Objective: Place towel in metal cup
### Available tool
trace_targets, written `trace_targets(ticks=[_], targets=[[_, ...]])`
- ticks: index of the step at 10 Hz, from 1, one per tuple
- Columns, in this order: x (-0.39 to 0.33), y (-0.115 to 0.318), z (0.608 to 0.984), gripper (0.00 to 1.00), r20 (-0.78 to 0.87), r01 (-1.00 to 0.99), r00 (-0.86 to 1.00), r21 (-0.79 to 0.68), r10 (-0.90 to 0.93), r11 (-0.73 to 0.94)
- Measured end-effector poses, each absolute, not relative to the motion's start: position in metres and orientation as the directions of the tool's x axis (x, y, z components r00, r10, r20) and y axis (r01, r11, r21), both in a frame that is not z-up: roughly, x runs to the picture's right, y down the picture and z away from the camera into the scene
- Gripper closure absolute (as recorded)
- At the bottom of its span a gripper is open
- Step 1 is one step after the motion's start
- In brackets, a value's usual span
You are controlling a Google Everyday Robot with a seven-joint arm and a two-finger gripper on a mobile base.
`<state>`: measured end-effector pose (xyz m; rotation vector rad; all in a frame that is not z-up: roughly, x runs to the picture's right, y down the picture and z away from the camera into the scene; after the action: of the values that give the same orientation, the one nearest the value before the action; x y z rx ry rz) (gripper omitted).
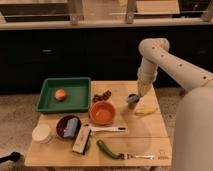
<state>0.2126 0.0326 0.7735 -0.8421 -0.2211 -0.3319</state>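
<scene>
The metal cup [132, 102] is small, grey-silver with a darker lower body. It stands on the wooden table [145, 135] right of the orange bowl [102, 113]. My gripper [136, 96] hangs down from the cream arm, right over the cup's top and at its right side. I cannot tell whether it touches the cup. A blue-grey folded cloth, which looks like the towel [71, 127], lies in a dark red bowl [61, 126] at the front left, far from the gripper.
A green tray [47, 102] holding an orange fruit [61, 94] sits at the back left. Dark grapes [102, 96], a banana [146, 111], a white utensil [107, 129], a box [81, 139], a green cucumber [108, 149], a fork [140, 156] and a white round container [41, 133] lie around.
</scene>
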Motion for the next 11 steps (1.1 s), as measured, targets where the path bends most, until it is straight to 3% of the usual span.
trace_targets(ticks=[11], targets=[[0.208, 0.037, 0.798, 0.97, 0.419, 0.398, 0.898, -0.636, -0.137, 0.661]])
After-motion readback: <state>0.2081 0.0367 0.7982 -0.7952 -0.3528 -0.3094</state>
